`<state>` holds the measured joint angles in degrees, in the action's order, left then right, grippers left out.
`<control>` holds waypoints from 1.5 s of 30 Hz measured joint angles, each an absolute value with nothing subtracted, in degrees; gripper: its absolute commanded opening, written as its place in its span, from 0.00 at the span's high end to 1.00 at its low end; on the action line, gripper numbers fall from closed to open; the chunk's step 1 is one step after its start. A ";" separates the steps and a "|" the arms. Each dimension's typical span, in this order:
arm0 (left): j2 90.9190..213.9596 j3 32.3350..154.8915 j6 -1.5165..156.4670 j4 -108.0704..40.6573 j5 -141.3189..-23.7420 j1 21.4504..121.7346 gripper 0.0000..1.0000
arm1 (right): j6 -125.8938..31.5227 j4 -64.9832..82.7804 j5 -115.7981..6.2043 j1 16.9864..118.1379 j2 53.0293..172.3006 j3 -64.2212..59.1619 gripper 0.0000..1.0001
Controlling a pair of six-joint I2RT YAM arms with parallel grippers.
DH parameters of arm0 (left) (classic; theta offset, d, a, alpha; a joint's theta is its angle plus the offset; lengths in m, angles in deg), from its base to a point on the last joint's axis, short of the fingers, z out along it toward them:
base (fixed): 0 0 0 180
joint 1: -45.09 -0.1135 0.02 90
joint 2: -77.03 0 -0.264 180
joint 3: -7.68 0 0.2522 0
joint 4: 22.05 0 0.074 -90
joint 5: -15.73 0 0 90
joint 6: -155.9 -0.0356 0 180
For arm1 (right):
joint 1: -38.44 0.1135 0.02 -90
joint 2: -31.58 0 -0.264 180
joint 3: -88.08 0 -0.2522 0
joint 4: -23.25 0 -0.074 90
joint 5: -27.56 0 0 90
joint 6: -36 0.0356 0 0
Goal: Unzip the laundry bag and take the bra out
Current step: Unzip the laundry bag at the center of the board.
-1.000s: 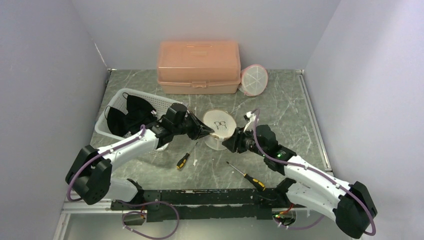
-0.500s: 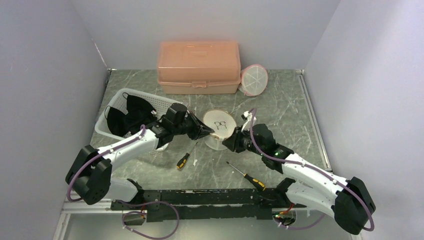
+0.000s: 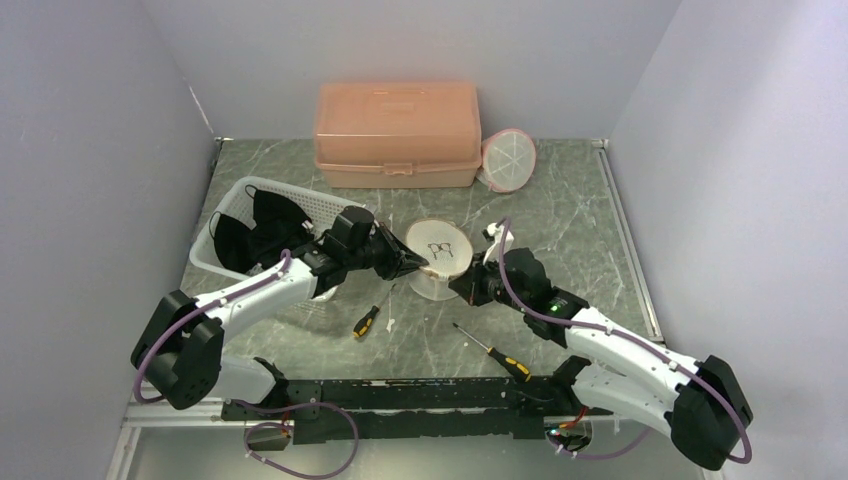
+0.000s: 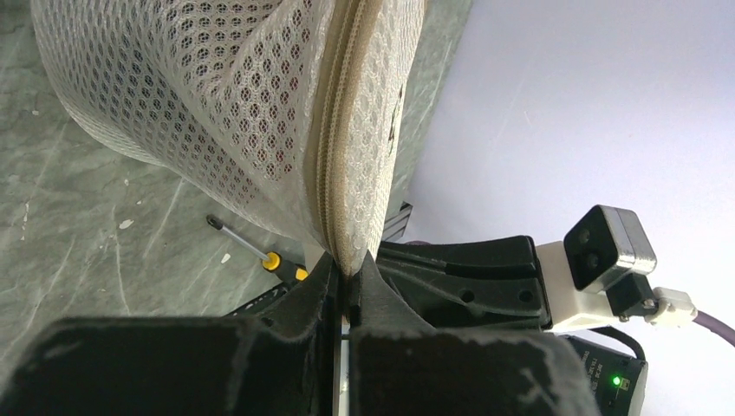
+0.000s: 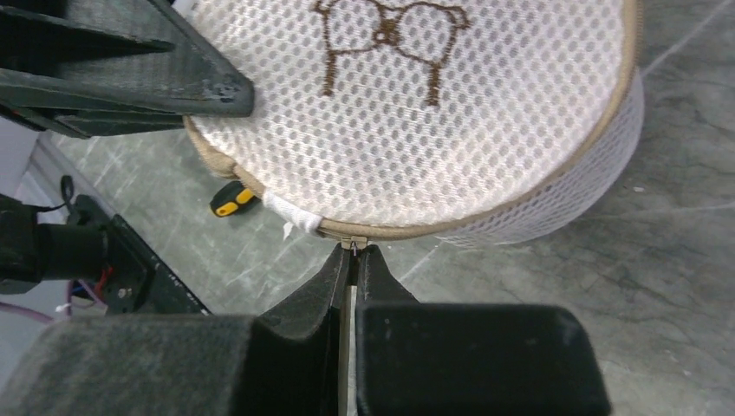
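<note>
On grey marbled counter (image 3: 560, 215), round white mesh laundry bag (image 3: 438, 245): left end effector (image 4: 349, 270) clamped on tan zipper seam (image 4: 334, 173), right end effector (image 5: 355, 257) pinching zipper pull (image 5: 352, 246).

**Non-Task Items on the Counter**

At the back of the green marbled counter (image 3: 570, 215) we find a peach lidded box (image 3: 397, 133). A round pink-rimmed mesh disc (image 3: 508, 160) leans at its right end. At left, a white perforated basket (image 3: 235, 198) holds black fabric (image 3: 262, 225). Nearer the front lie a short screwdriver (image 3: 366, 321) and a long screwdriver (image 3: 492, 352), apart.
</note>
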<state>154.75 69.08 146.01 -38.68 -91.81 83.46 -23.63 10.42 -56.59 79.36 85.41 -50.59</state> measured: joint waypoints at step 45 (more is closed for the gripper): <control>152.01 73.12 110.78 -55.08 -92.07 80.21 0.15 | -17.38 8.96 -79.61 93.83 83.86 -52.10 1.00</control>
